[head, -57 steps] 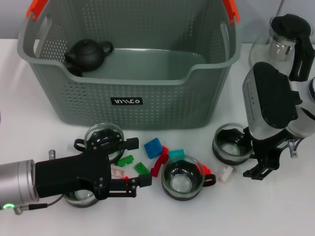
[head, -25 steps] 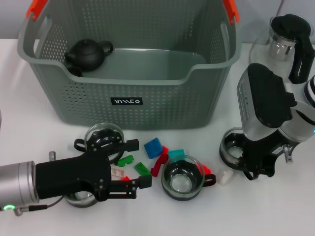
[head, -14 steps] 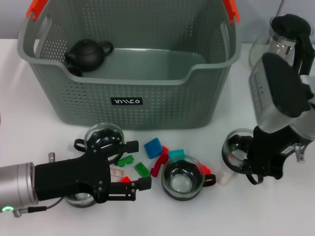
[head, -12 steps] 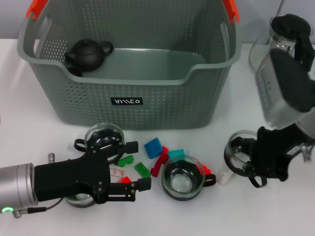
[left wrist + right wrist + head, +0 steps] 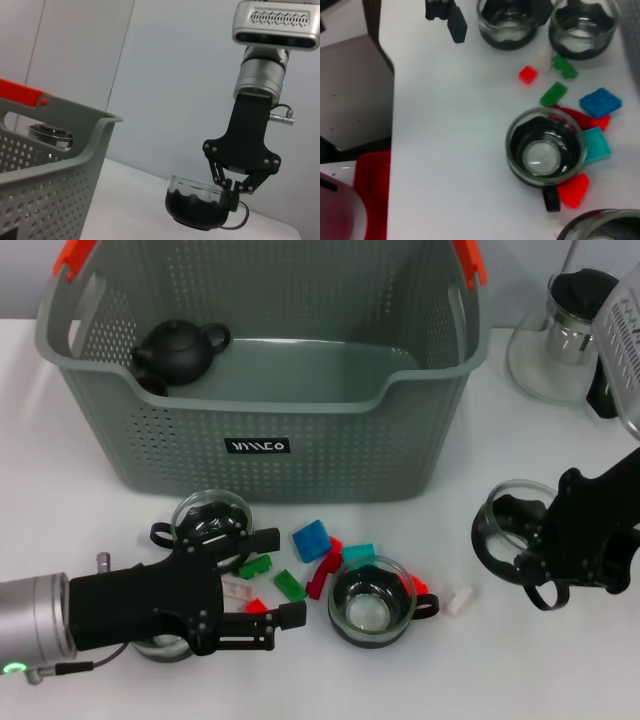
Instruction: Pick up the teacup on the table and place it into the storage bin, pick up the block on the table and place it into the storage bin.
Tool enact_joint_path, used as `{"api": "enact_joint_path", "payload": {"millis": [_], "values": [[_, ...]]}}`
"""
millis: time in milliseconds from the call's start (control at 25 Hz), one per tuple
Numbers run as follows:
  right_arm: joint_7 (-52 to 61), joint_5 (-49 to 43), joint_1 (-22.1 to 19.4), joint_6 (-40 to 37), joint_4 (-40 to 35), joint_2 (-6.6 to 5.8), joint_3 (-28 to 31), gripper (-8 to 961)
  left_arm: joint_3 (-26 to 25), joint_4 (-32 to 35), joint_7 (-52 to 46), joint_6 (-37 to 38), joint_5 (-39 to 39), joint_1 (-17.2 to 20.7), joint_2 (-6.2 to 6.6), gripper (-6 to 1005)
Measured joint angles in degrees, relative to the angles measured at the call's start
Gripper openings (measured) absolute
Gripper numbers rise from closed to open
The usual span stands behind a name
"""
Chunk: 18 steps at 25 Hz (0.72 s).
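Right end effector point(image 5: 545, 560) pinching teacup point(image 5: 510, 525) rim, cup clear of tabletop point(image 5: 60, 480). Left end effector point(image 5: 268, 575) spread above blocks point(image 5: 311, 540). Storage bin point(image 5: 330, 455) label point(image 5: 257, 446) lettering unreadable.

Head view steeply down over table point(image 5: 60, 480), left wrist low sideways, right wrist overhead close

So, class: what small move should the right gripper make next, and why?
Probably carry the teacup up and across over the storage bin's rim. The right gripper is shut on the teacup, which hangs clear of the table, beside the bin and below its rim.
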Motion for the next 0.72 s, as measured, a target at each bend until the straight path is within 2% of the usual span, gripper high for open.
{"api": "enact_joint_path", "payload": {"millis": [240,440,720], "values": [[0.3,5.0,1.9,0.3,-0.6,0.45,0.4,50,0.0,0.0,0.0,-0.2,-0.2,-0.4,0.0,947],[0.1,11.6,5.9,0.9,-0.5,0.65,2.6,50,0.0,0.1,0.0,-0.2,-0.3,-0.4,0.06,947],[-0.1,17.6,9.8,8.6,1.2,0.68,3.6,50,0.0,0.1,0.2,-0.4,-0.4,-0.4,0.09,947]]}}
